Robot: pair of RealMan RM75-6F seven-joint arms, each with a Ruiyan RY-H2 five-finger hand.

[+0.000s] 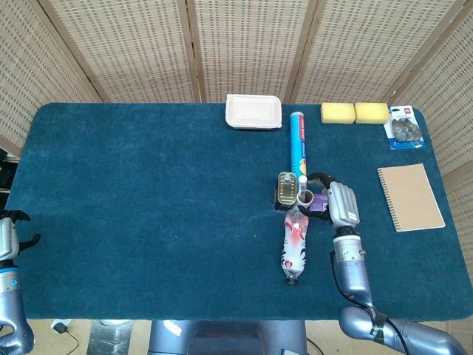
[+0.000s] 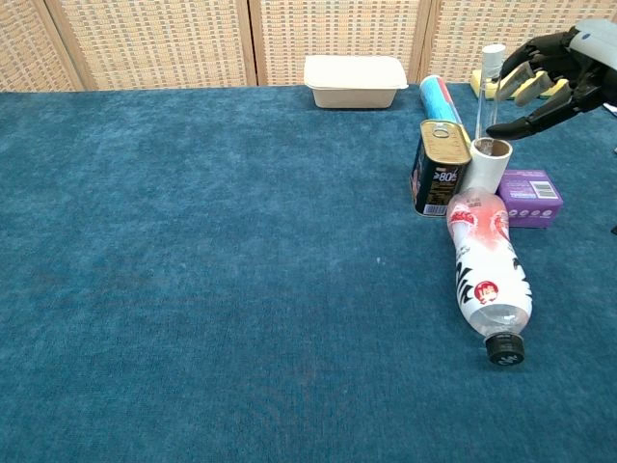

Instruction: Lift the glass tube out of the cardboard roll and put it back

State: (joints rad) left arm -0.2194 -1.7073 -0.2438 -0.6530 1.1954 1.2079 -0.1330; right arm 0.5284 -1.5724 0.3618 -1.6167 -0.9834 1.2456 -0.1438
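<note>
The glass tube (image 2: pixel 490 89) stands upright in the white cardboard roll (image 2: pixel 487 164), its white cap at the top; in the head view the tube (image 1: pixel 302 182) and roll (image 1: pixel 304 197) are seen from above. My right hand (image 2: pixel 551 79) (image 1: pixel 334 201) hovers just right of the tube with fingers spread, its fingertips close to the glass, holding nothing. My left hand (image 1: pixel 7 234) stays at the table's near left edge, fingers apart and empty.
A tin can (image 2: pixel 440 168) stands left of the roll, a purple box (image 2: pixel 529 198) to its right, and a plastic bottle (image 2: pixel 488 270) lies in front. A blue tube (image 1: pixel 298 143), a white container (image 1: pixel 253 111), yellow sponges (image 1: pixel 355 112) and a notebook (image 1: pixel 410 196) lie further off.
</note>
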